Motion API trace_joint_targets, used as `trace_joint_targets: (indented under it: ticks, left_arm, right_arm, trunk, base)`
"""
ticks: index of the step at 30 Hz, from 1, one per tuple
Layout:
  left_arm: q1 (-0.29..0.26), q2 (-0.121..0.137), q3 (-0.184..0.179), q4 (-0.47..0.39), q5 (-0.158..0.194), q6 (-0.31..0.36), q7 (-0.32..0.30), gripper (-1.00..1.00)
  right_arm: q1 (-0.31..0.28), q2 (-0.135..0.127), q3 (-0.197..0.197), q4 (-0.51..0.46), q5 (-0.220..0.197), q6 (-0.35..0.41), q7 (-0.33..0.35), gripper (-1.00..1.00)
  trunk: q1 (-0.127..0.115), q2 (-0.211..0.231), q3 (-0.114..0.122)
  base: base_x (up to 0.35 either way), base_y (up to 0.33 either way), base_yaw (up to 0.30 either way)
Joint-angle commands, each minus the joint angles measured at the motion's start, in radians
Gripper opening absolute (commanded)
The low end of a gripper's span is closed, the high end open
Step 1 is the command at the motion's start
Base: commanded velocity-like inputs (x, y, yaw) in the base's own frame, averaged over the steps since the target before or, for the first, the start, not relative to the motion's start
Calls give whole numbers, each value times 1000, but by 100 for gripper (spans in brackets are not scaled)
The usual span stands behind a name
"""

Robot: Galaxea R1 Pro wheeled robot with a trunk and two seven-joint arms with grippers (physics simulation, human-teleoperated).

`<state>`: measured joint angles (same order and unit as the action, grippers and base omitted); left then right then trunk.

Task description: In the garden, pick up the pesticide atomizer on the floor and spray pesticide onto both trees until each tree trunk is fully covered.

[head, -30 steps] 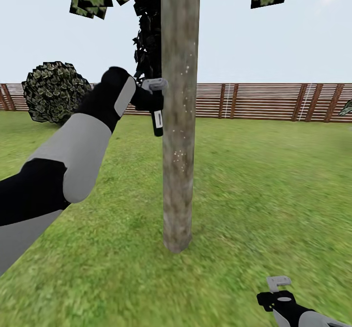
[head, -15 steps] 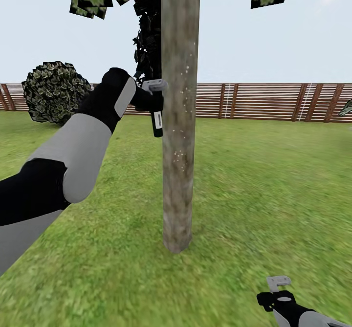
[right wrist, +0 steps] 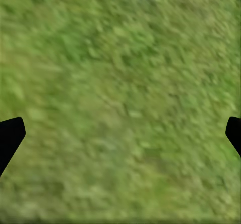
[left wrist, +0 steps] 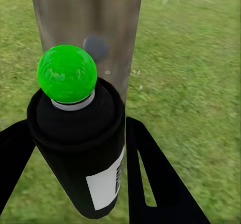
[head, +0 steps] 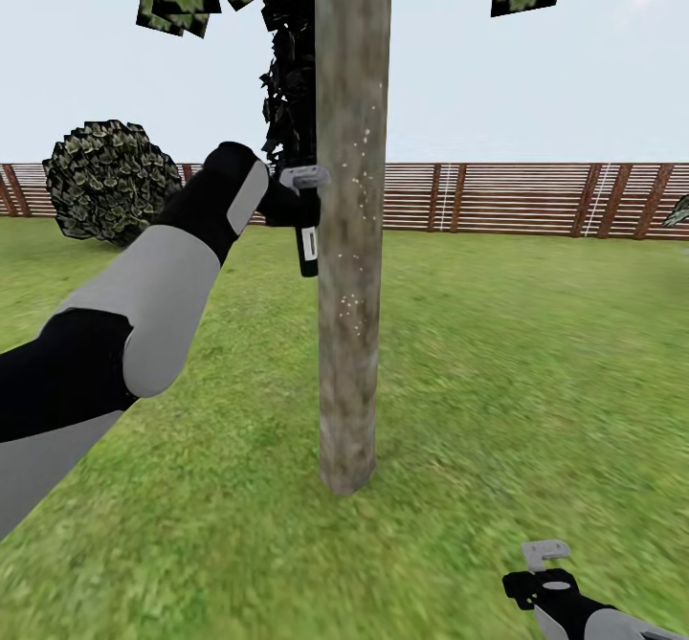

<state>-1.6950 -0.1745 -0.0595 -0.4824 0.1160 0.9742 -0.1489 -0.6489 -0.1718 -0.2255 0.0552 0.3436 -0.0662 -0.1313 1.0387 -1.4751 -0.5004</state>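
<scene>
Your left tool (left wrist: 75, 184) is clenched on the pesticide atomizer (left wrist: 80, 148), held up beside the tree trunk (head: 350, 238).

Its green-topped nozzle faces the bark, seemingly just short of touching. Your right tool (right wrist: 120, 133) hangs low over the lawn (head: 526, 363), fingers spread wide, holding nothing.

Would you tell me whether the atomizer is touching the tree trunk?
Cannot tell: in the head view the atomizer overlaps the tree trunk; the left wrist view shows no plain gap.
</scene>
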Motion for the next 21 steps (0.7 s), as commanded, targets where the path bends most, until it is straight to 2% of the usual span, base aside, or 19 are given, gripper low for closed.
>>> trace_joint_targets:
  ticks: [1, 7, 9, 17, 21]
  left_arm:
    - [0, 0, 0, 1, 0, 0, 0, -100]
    - [0, 0, 2, 53, 1, -3, 0, -100]
    - [0, 0, 2, 94, 0, -27, 0, -100]
    - [0, 0, 5, 124, -3, -42, 0, -100]
    - [0, 25, 5, 125, -19, -43, 0, -100]
  right_arm:
    - [0, 0, 0, 0, 0, 0, 0, 100]
    - [0, 0, 0, 0, 0, 0, 0, 100]
    - [0, 0, 0, 0, 0, 0, 0, 100]
    - [0, 0, 0, 0, 0, 0, 0, 100]
    - [0, 0, 0, 0, 0, 0, 0, 100]
  trunk:
    - [0, 0, 0]
    - [0, 0, 0]
    - [0, 0, 0]
    - [0, 0, 0]
    - [0, 0, 0]
  base:
    - [0, 0, 0]
    - [0, 0, 0]
    - [0, 0, 0]
    - [0, 0, 0]
    - [0, 0, 0]
